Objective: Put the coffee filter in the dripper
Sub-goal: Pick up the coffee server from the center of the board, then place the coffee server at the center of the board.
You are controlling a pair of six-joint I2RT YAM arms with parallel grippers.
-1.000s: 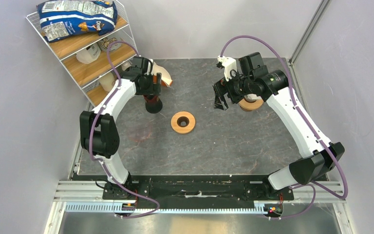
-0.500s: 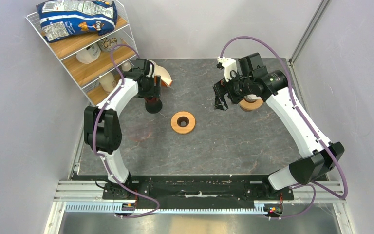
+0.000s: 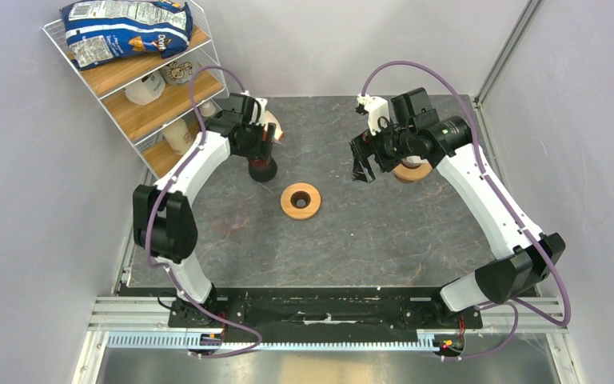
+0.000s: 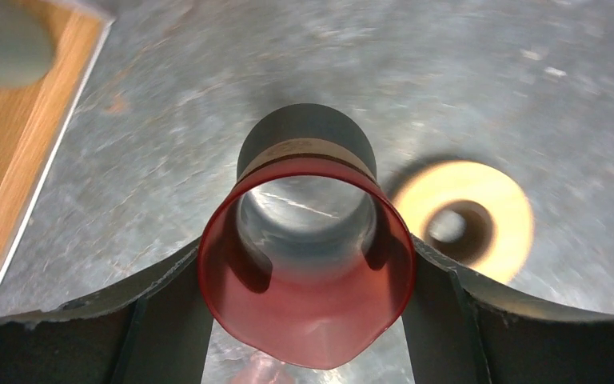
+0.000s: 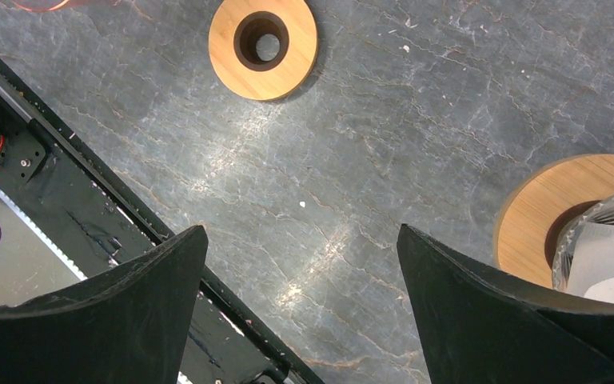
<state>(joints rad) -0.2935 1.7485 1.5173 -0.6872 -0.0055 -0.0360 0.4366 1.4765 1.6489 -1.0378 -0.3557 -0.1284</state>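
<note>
Two arms working apart. Coffee filter (image 5: 612, 260) seeming already seated: white creased paper showing inside dripper (image 5: 540, 216), lower right edge of right wrist frame. Right gripper (image 5: 300, 232) hovering beside it, fingers spread wide, holding nothing; next move calling for clean retreat without nudging dripper. Left gripper (image 4: 304, 256) bracketing red cup (image 4: 308, 320), grip unclear. Versus earlier frame: left arm shifting right, nearer wooden ring (image 3: 301, 200); right arm unmoved.

One dripper (image 5: 532, 212), one bare wooden ring (image 3: 286, 202), one red cup (image 4: 305, 320), one rack (image 3: 152, 112), one chip bag (image 3: 125, 28)
</note>
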